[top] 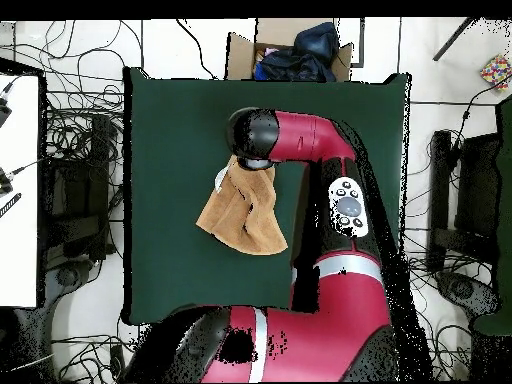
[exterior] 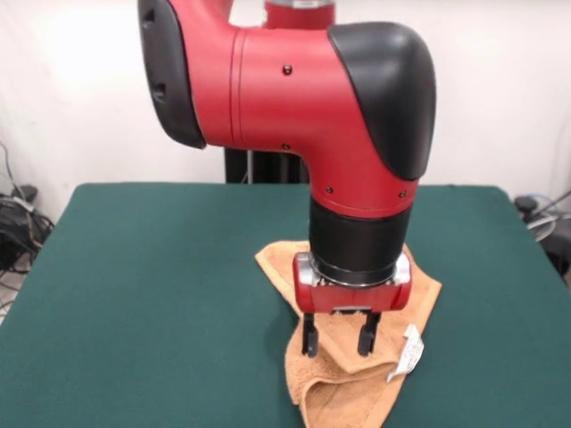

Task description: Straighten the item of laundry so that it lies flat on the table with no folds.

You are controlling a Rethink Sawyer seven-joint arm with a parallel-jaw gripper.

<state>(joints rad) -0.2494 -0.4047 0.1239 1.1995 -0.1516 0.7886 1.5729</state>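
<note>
The light-orange towel (exterior: pixel 352 379) lies crumpled on the dark green table (exterior: pixel 152 294), folded over on itself, with its white care tag (exterior: pixel 408 350) sticking out at its right edge. In the overhead view the towel (top: pixel 245 212) lies at the table's (top: pixel 170 150) middle, its tag (top: pixel 221 180) at the upper left. My gripper (exterior: pixel 337 339) hangs straight down just above the towel's middle, fingers open and empty, tips close to the cloth. In the overhead view the arm's wrist hides the gripper.
The red arm (top: pixel 320 200) reaches over the table's right half in the overhead view. A cardboard box with dark cloth (top: pixel 295 50) stands beyond the table's far edge. Cables lie on the floor to the left (top: pixel 70 150).
</note>
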